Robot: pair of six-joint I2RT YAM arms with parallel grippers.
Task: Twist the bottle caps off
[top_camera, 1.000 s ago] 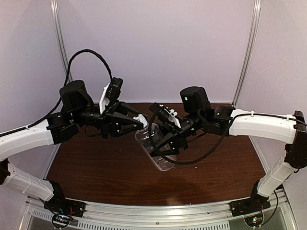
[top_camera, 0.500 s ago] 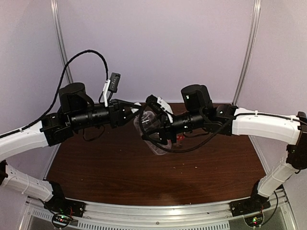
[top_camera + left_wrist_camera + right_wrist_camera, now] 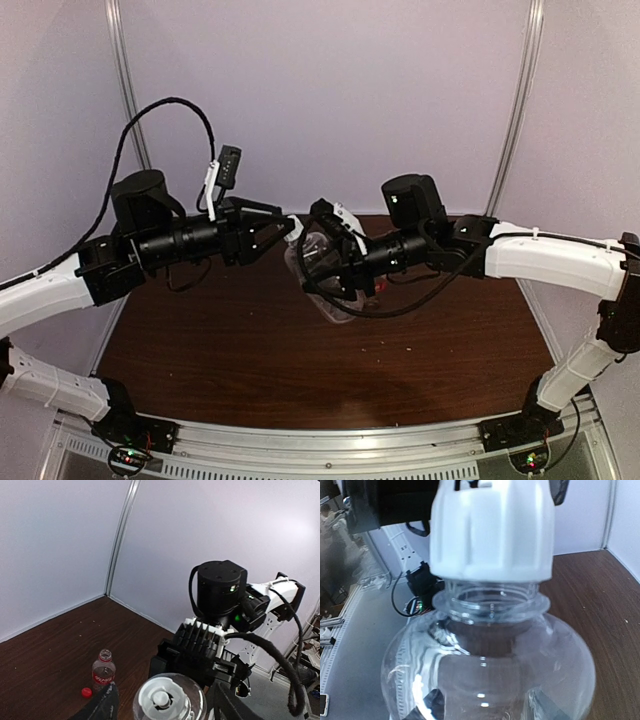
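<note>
My right gripper [image 3: 322,268] [image 3: 485,705] is shut on the taller clear bottle [image 3: 338,305] [image 3: 490,655] and holds it in the air, neck toward the left arm. The white cap [image 3: 293,222] [image 3: 492,530] [image 3: 170,700] sits on the neck, with bare thread showing below it. Around the cap my left gripper [image 3: 288,232] [image 3: 165,707] stands open, and its fingers [image 3: 102,705] are clear of the cap on both sides. On the table stands the shorter bottle [image 3: 103,669] with the red label, its mouth open. The red cap [image 3: 86,692] lies beside it.
The brown table [image 3: 220,350] is closed in by pale walls [image 3: 330,100] at the back and sides. A metal rail [image 3: 330,440] with both arm bases runs along the near edge. A black cable [image 3: 400,325] loops under the right wrist.
My left gripper has opened off the white cap and its wrist has rolled. The right arm has moved the bottle across at about the same height.
</note>
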